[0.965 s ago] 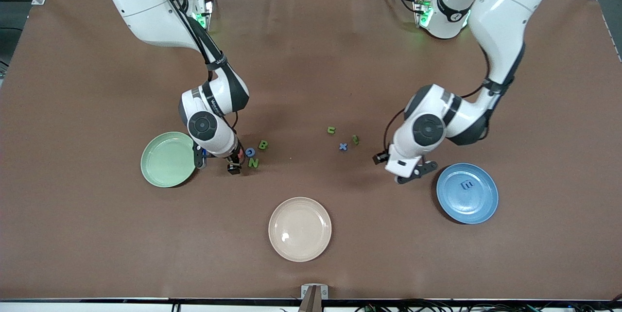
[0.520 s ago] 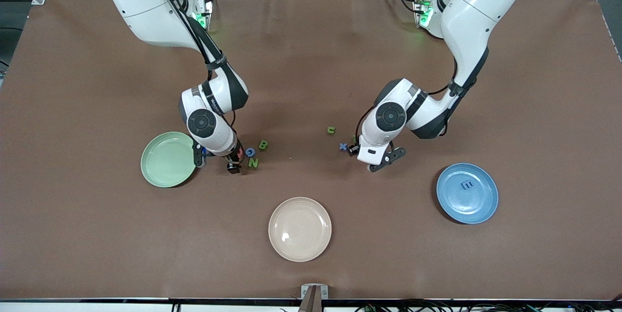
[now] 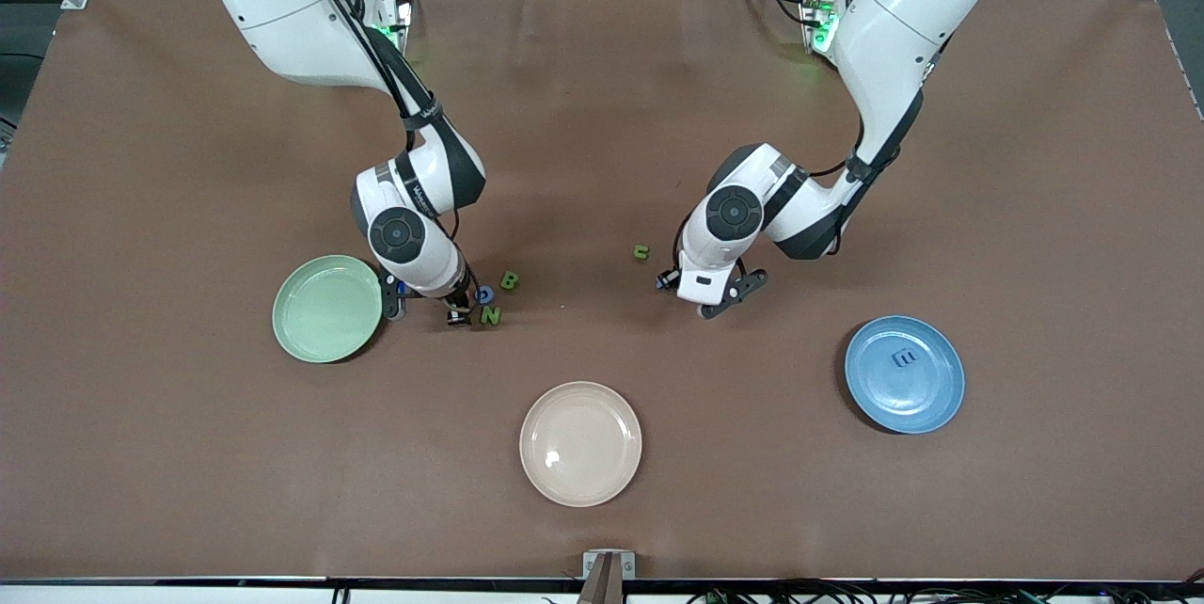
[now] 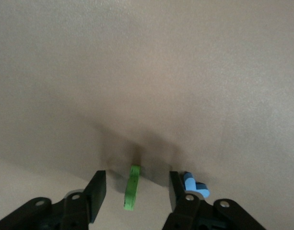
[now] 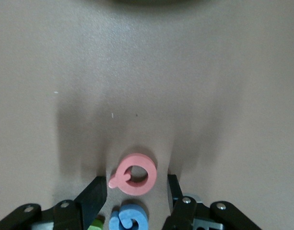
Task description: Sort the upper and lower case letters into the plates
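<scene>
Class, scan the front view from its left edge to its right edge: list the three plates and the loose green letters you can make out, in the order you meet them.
Green plate → green N → green B → beige plate → small green letter → blue plate.

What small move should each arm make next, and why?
Probably both should close. The left tool has a green letter standing on edge between its open fingers. The right tool has the pink letter lying flat between its open fingers. Neither letter looks gripped yet.
</scene>
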You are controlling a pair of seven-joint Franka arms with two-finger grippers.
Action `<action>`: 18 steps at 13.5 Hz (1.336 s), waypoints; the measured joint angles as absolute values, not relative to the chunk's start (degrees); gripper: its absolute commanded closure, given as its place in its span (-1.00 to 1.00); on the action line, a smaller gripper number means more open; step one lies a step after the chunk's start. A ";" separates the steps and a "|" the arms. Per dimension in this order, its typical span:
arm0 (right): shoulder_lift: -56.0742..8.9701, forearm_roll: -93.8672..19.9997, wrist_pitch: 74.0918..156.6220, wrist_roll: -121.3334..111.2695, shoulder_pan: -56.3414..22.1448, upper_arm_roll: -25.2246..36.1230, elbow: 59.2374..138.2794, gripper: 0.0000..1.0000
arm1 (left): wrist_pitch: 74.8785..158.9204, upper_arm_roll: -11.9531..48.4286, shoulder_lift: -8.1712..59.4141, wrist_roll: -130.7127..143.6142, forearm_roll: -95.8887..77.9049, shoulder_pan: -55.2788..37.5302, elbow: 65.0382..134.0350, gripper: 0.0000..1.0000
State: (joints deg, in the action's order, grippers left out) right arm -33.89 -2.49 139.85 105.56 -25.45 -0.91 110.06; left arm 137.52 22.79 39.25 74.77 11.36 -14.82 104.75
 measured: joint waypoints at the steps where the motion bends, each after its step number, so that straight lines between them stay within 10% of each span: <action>1: -33.71 -2.51 139.83 105.35 -25.44 -0.98 110.07 0.60 | 137.52 22.78 39.26 74.79 11.36 -14.83 105.03 0.50; 6: -32.89 -2.74 137.14 101.56 -23.86 -0.99 110.12 0.76 | 138.11 22.85 39.11 75.03 11.36 -14.80 105.23 0.89; 9: -32.89 -2.94 137.13 99.76 -22.81 -0.99 110.13 0.19 | 138.12 22.50 37.79 75.03 11.39 -13.46 104.91 0.93; 12: -32.89 -3.01 137.13 98.41 -22.47 -0.99 110.13 0.80 | 137.85 22.09 34.22 71.61 11.56 -8.01 104.81 0.95; 18: -32.88 -3.03 137.11 97.43 -22.44 -1.13 110.14 0.99 | 136.09 21.49 32.69 51.30 11.69 7.77 101.84 0.85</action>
